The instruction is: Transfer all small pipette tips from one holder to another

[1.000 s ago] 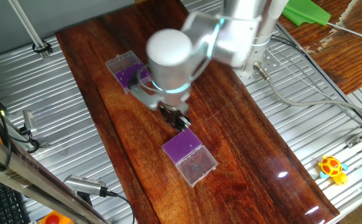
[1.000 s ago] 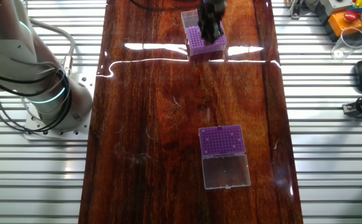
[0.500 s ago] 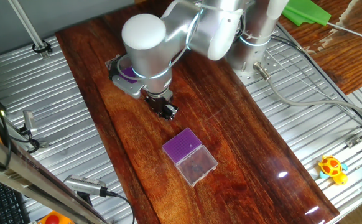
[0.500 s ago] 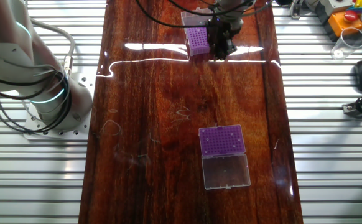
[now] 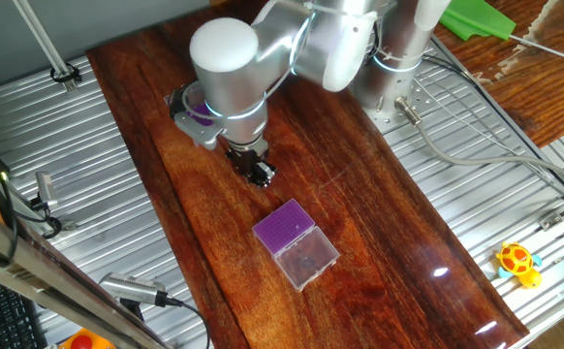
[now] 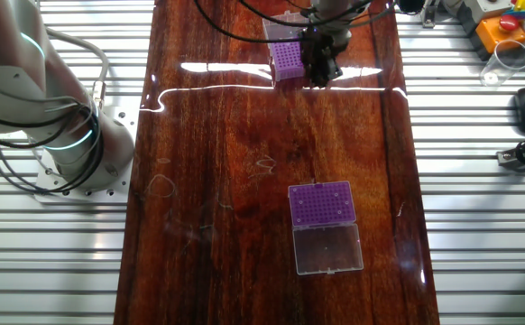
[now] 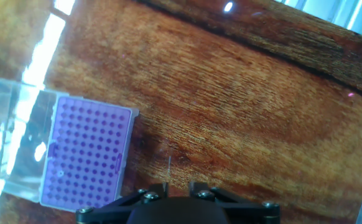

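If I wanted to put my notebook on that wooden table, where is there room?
The wood between the two purple tip boxes is bare, as is the strip toward the robot's base. It is crowded by the gripper beside the far box.

Bare wood between the two holders (image 6: 288, 61) (image 6: 322, 204) — nothing blocks passage.

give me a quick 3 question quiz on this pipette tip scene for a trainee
1. True or false: the claw hangs over bare wood beside a purple tip holder.
2. How many purple tip holders are on the wooden table?
3. The nearer holder has its clear lid: A) shut, B) swung open flat, C) missing.

Key: 1 true; 2 two; 3 B.
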Controlling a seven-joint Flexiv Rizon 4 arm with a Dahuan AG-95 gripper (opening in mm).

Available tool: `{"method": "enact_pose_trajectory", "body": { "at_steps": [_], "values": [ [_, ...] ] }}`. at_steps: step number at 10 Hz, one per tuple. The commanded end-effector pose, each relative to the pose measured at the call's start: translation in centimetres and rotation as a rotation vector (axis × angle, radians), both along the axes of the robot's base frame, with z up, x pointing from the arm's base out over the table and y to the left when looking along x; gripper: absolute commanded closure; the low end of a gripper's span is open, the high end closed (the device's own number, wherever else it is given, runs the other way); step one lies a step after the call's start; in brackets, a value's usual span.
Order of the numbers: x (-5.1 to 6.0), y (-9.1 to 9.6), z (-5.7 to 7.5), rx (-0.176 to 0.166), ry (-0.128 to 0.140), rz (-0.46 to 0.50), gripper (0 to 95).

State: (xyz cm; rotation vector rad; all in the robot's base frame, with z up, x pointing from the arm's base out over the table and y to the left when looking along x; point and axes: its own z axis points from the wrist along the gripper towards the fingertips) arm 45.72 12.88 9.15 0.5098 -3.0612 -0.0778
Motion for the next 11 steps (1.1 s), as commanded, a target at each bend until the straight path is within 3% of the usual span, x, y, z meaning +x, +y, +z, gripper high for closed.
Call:
{"method": "enact_pose_trajectory", "body": {
  "at_steps": [1, 4, 6, 8, 9, 10, 11],
  "values": [
    [0.1, 0.1, 0.1, -0.016, 0.008, -0.077, 95.0],
    [0.1, -0.3, 0.1, -0.022, -0.017, -0.053, 95.0],
    [1.1, -4.0, 0.3, -0.015, -0.008, 0.009, 95.0],
    [2.8, -9.3, 0.0, -0.010, -0.001, 0.097, 95.0],
    [3.4, -11.0, -0.2, -0.007, 0.000, 0.131, 95.0],
    [3.6, -12.0, -0.3, -0.005, 0.001, 0.152, 95.0],
    [3.4, -11.8, -0.3, -0.003, 0.002, 0.150, 95.0]
  ]
}}
